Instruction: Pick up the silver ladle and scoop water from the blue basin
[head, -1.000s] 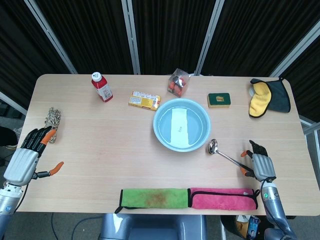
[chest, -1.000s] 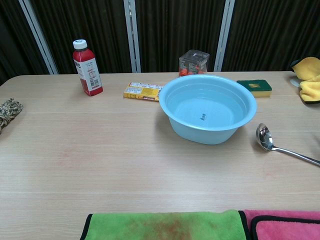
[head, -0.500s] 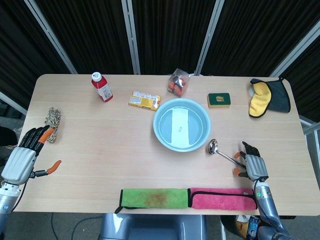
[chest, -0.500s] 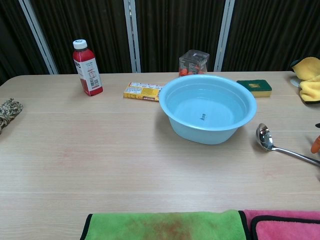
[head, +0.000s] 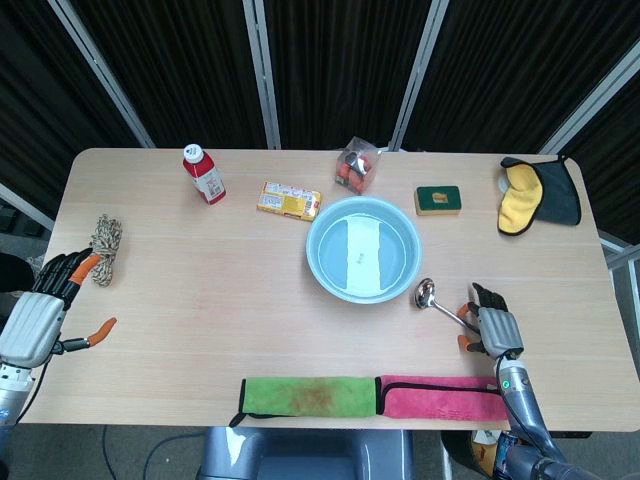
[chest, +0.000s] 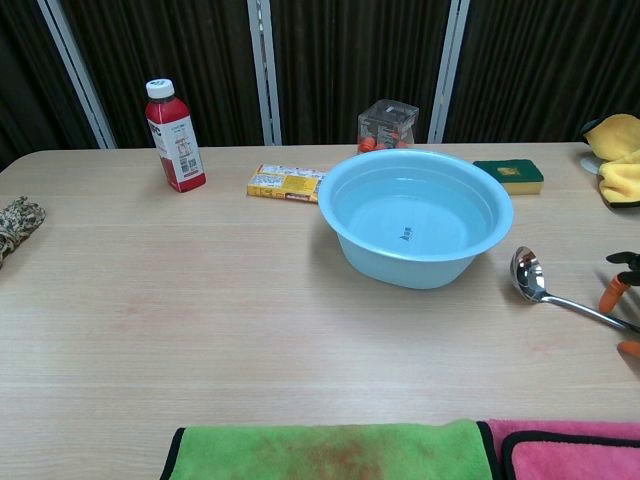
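Nearest the robot, a green cloth (head: 306, 395) and a pink cloth with black trim (head: 443, 397) lie end to end along the front edge of the pale wooden table (head: 200, 270). At the right, the right hand (head: 490, 327) sits over the far end of the silver ladle's handle, its orange-tipped fingers (chest: 612, 290) spread on either side of it; whether they are actually clamped on the handle cannot be told. The silver ladle (head: 440, 304) lies flat on the table with its bowl just beside the rim of the round blue basin (head: 325, 268), which holds water. At the left edge, the left hand (head: 35, 320) holds nothing, fingers apart, close to a coil of rope (head: 103, 238). Farther back stand a red bottle with a white cap (head: 204, 174), a yellow packet (head: 289, 200), a clear box with orange contents (head: 357, 166), a green sponge (head: 438, 199) and a yellow-and-dark mitt (head: 537, 193).
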